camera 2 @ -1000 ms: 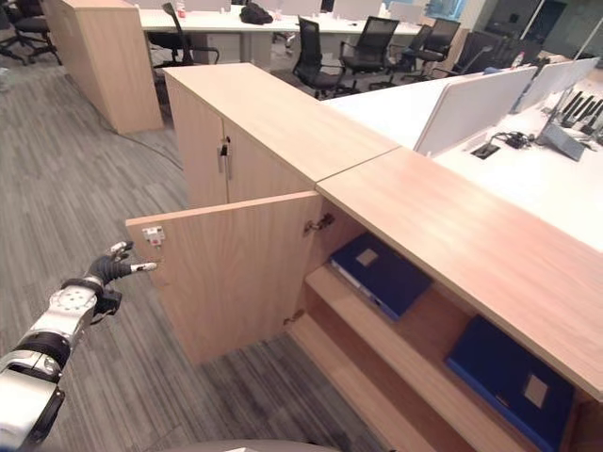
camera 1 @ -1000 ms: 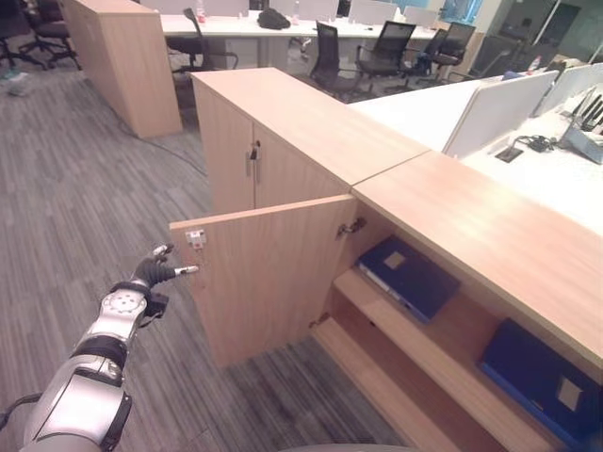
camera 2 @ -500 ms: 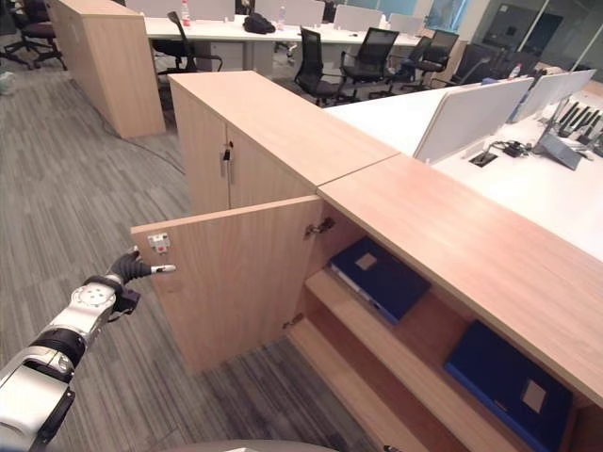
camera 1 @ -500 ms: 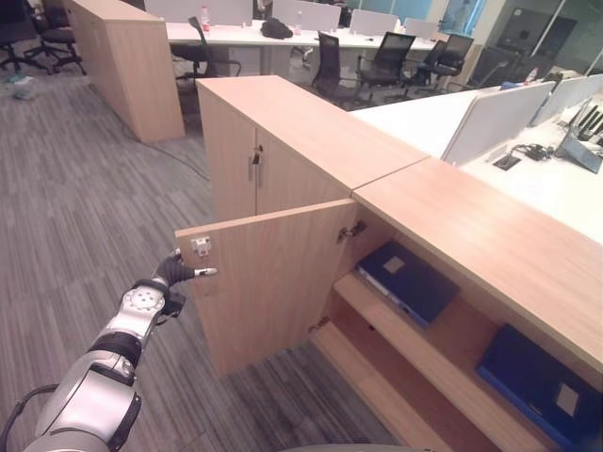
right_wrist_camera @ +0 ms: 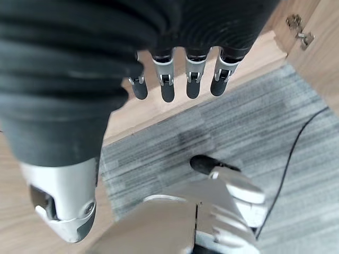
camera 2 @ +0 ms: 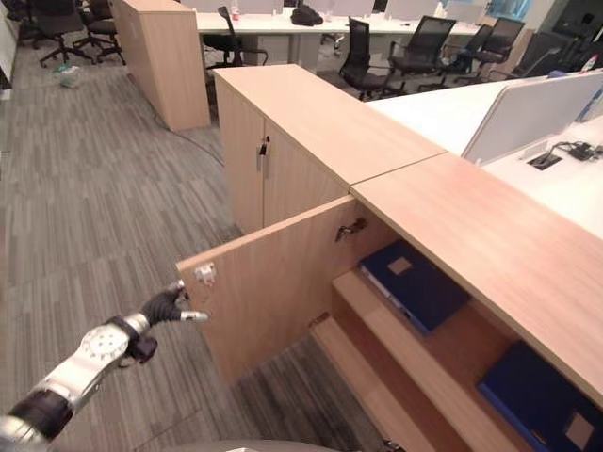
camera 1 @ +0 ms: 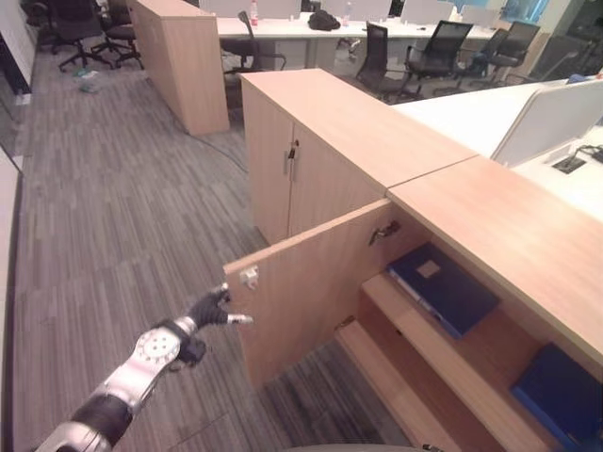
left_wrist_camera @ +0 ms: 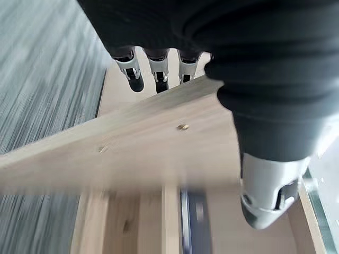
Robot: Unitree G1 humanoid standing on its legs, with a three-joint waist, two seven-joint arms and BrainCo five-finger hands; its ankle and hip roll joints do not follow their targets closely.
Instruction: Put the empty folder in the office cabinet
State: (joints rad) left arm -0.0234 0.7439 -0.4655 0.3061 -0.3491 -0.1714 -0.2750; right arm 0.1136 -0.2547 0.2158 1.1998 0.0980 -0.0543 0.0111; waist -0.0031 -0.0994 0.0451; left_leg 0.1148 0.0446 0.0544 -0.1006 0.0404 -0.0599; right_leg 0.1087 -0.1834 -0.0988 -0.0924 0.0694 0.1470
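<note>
Both hands open: left hand [camera 1: 209, 309] at cabinet door [camera 1: 311, 282] edge, folders [camera 1: 445, 287] half-hidden.

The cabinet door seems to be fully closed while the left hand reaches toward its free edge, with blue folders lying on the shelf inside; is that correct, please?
Not quite: the cabinet door stands open, not closed, as the left eye view shows. The rest holds: the left hand is at its free edge, and blue folders lie on the shelf inside.

Grey striped carpet [camera 1: 113, 217] underfoot; closed wooden cupboard [camera 1: 179, 61] at 11 o'clock; black office chairs [camera 1: 429, 56] along white desks [camera 1: 283, 26] at 1 o'clock.
</note>
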